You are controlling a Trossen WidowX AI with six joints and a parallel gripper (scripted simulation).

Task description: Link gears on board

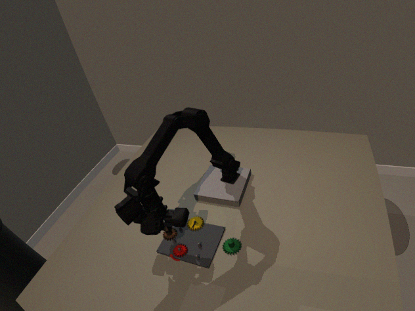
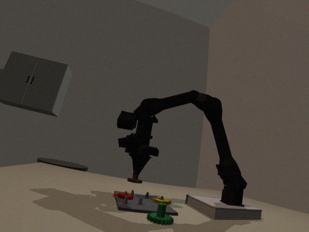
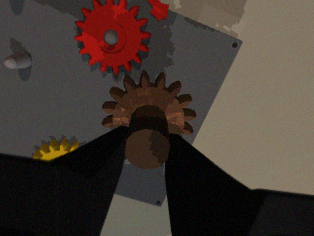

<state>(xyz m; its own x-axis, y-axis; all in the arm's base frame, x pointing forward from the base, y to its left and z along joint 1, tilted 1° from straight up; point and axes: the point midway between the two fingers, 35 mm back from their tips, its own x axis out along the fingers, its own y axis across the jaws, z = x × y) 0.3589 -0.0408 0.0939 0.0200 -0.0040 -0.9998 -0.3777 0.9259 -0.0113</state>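
Note:
My gripper (image 2: 135, 174) (image 3: 147, 138) is shut on the hub of a brown gear (image 1: 169, 234) (image 2: 134, 180) (image 3: 148, 97) and holds it level above the grey board (image 1: 210, 237) (image 2: 147, 211) (image 3: 212, 65), over its left part in the top view. The red gear (image 1: 180, 251) (image 2: 124, 196) (image 3: 112, 37) sits on a peg near the board's front edge. The yellow gear (image 1: 196, 223) (image 2: 161, 200) (image 3: 57, 151) with a black stripe sits on a peg at the back. A green gear (image 1: 232, 246) (image 2: 160, 218) lies flat on the table beside the board. The peg under the brown gear is hidden in the wrist view.
Several empty pegs stand on the board, among them one peg (image 1: 199, 245) near the middle and another peg (image 1: 197, 256) near the front edge. The red arrow (image 1: 171, 256) (image 3: 160, 9) lies beside the red gear. The arm's white base block (image 1: 214, 187) (image 2: 236, 213) is behind the board.

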